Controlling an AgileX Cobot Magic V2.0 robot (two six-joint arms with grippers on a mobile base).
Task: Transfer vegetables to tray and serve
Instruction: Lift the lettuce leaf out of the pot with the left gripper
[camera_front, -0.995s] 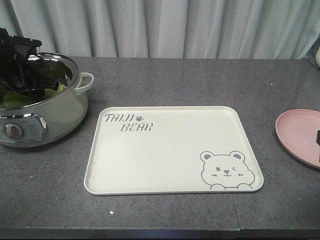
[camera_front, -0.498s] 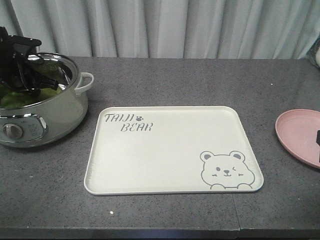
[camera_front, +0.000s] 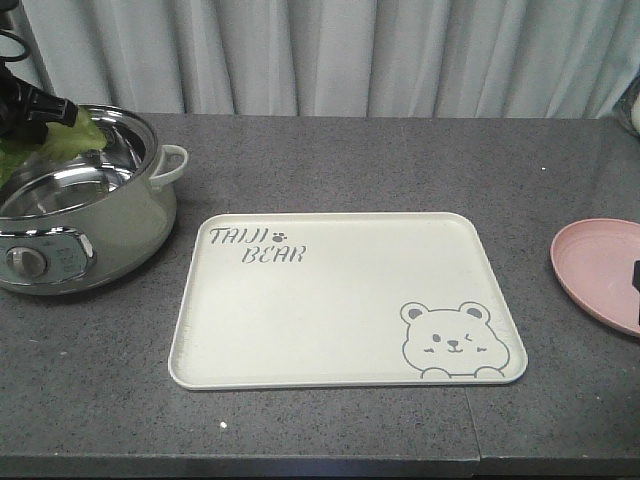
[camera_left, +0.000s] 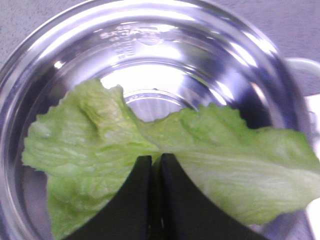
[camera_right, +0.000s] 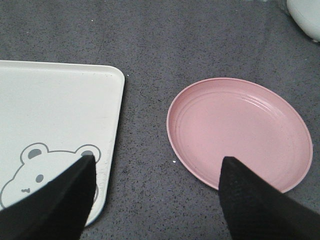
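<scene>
A ruffled green lettuce leaf (camera_left: 95, 145), the vegetables, hangs above the steel pot, pinched between the fingers of my left gripper (camera_left: 154, 159), which is shut on it. From the front, the same leaf (camera_front: 78, 135) dangles over the pot's rim at far left, with the left gripper (camera_front: 42, 112) just above it. The cream tray (camera_front: 340, 320) with the bear drawing lies flat mid-table with nothing on it. My right gripper (camera_right: 157, 162) hovers open over the bare counter between the tray's corner (camera_right: 75, 100) and the pink plate.
The electric pot (camera_front: 110, 230) stands left of the tray, and its shiny inside (camera_left: 150, 65) shows bare metal. A round pink plate (camera_right: 240, 130) sits right of the tray, at the frame's edge in the front view (camera_front: 600, 265). A grey curtain hangs behind the counter.
My left gripper has risen out of the pot, lifting the lettuce leaf with it. The pot's inside now shows bare metal. The right arm has not moved.
</scene>
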